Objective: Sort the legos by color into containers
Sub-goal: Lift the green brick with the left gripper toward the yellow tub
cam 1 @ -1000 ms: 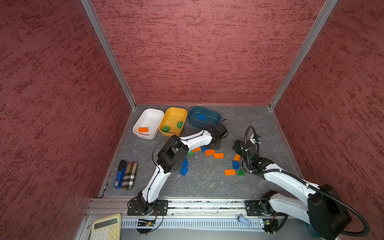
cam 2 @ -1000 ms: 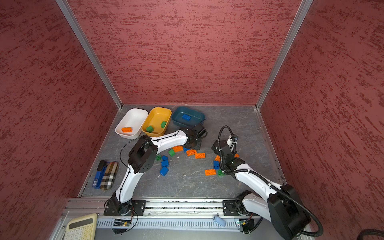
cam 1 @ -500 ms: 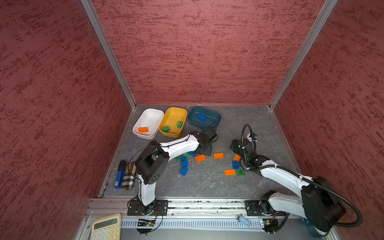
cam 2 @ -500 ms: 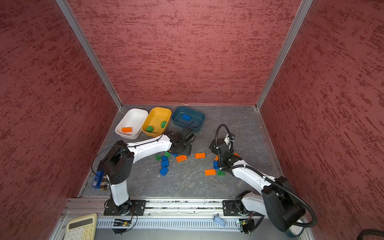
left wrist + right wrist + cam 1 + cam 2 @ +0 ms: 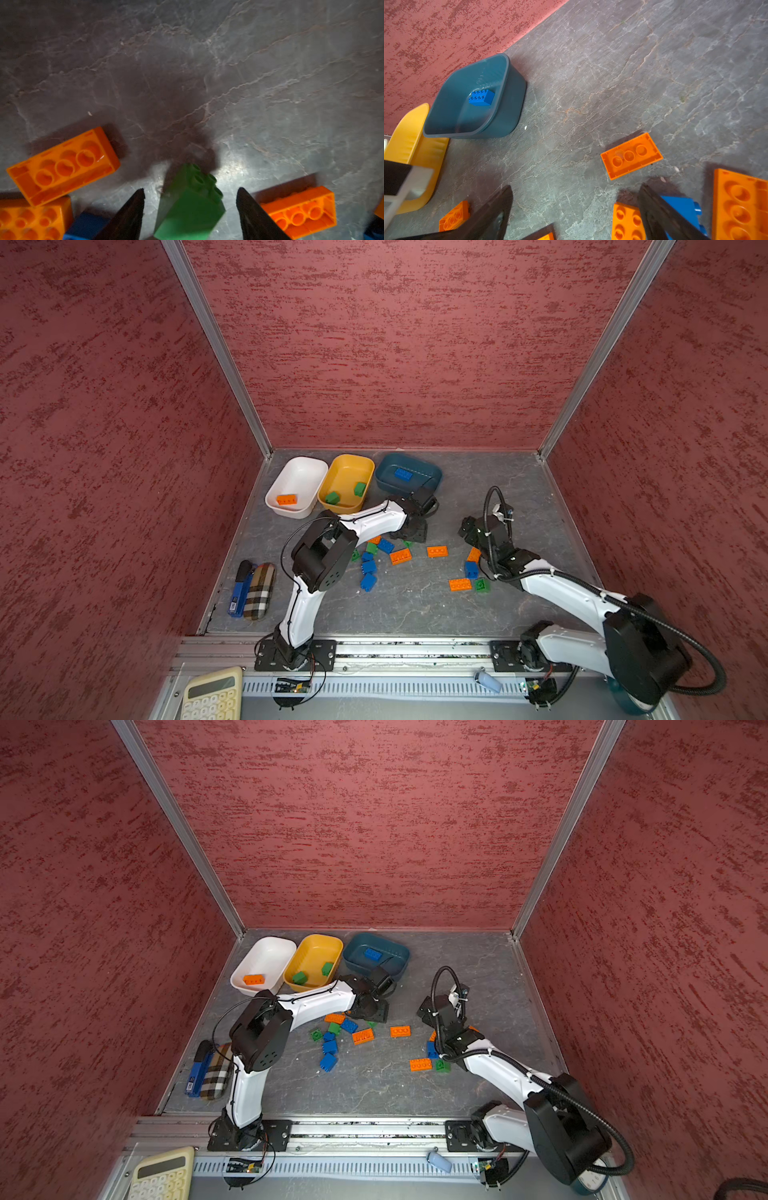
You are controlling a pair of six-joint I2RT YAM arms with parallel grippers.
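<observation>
Between the parted fingertips of the left gripper (image 5: pixel 190 189): a green lego (image 5: pixel 191 207), lying slanted, not yet pinched. Could twist or squirt out on closing, being askew to the pads. Just outside one finger, an orange lego (image 5: pixel 299 212), easily nudged. Right gripper (image 5: pixel 575 187) also spread, holding nothing; yellow tub (image 5: pixel 351 457) near but apart from the left hand.

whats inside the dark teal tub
One blue brick lies in the dark teal tub; nothing else shows inside. In a top view the left arm covers part of its near rim, hiding that corner.
</observation>
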